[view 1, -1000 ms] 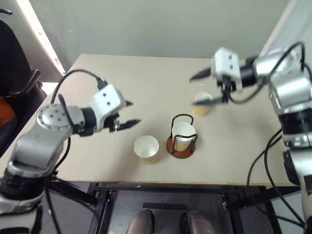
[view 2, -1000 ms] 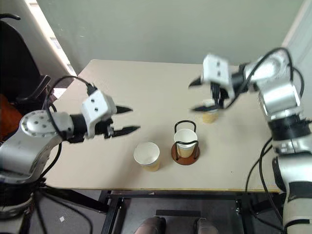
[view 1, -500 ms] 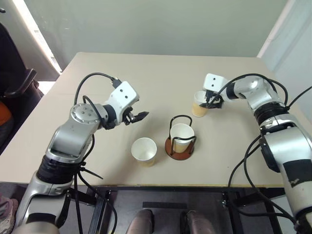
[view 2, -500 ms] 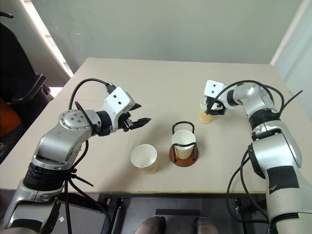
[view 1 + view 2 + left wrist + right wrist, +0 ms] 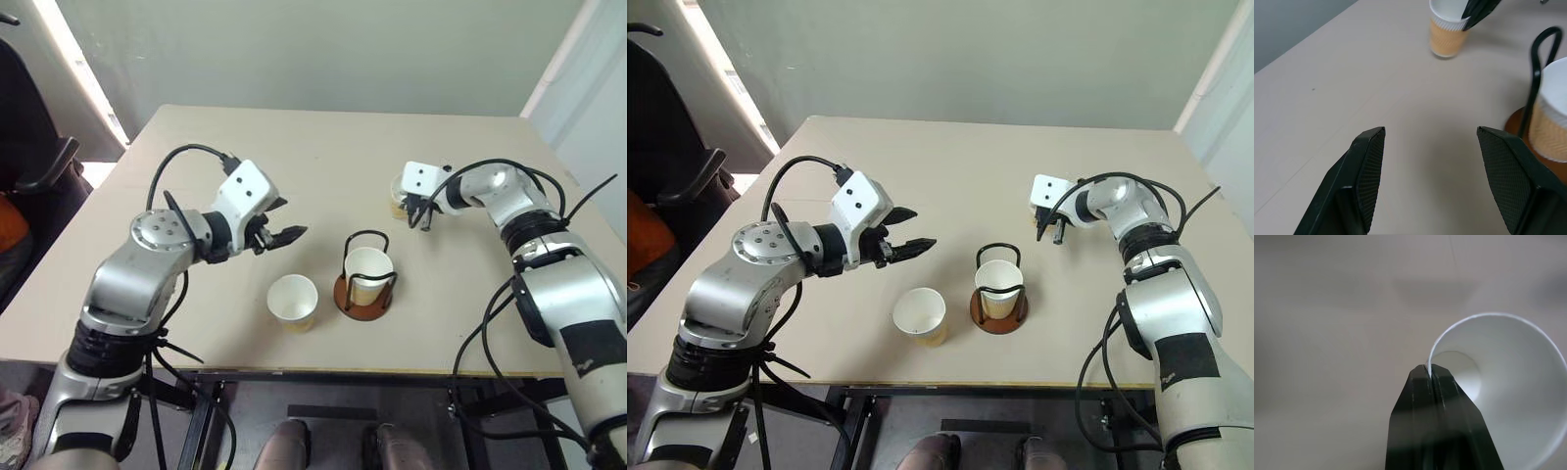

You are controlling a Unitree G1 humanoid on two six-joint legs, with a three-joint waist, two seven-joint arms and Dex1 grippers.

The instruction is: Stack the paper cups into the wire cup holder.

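- The desk carries everything.
- The left end effector reaches out level, fingers wide apart.
- The right end effector tips down, pinching the far paper cup's rim.
- The wire cup holder stands upright mid-desk with a cup inside.
- Another cup stands beside it, mouth up.

A plain indoor test room: bare beige table on a black metal frame, blank grey-green wall.
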